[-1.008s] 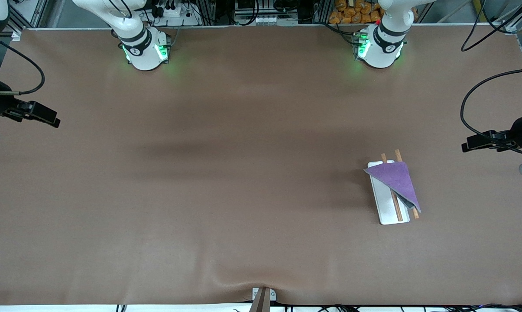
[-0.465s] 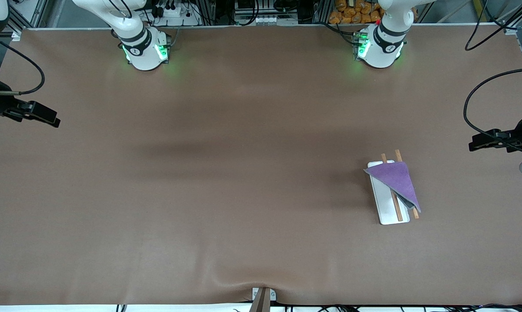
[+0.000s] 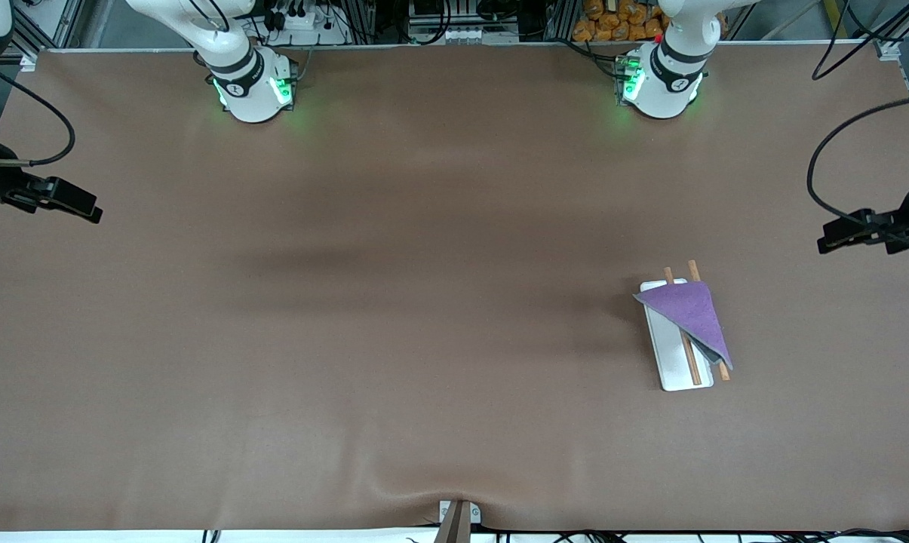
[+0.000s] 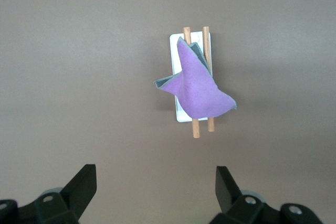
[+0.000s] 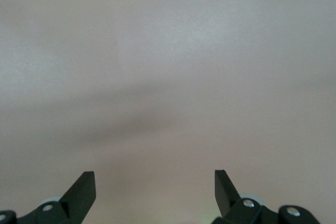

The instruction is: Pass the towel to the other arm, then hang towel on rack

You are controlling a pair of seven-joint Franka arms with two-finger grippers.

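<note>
From my station I see the small purple cloth towel (image 3: 688,317), folded to a rough triangle with a grey underside, draped over the 2 thin wooden rails of the little rack (image 3: 692,360) with its flat white base, which stands on the brown worktop (image 3: 394,302) toward the left arm's end. Over the last second the left hand (image 3: 831,240) has drifted a little away from the rack toward the edge of the worktop, while the towel and rack have not stirred. Its wrist camera looks straight down on the towel (image 4: 197,90), and both black fingers (image 4: 79,190) stand spread as wide as they go, holding nothing. The right hand (image 3: 84,207) waits at the right arm's end of the worktop, has barely shifted, and is likewise fully spread and empty, with only bare worktop beneath it (image 5: 157,77). I judge that the hang is already made, since the cloth sits across the rails and neither hand grips anything. The left arm's retreat reads to me as clearing off. What I would watch is the towel's loose corner overhanging the rails, which could slip if bumped.
</note>
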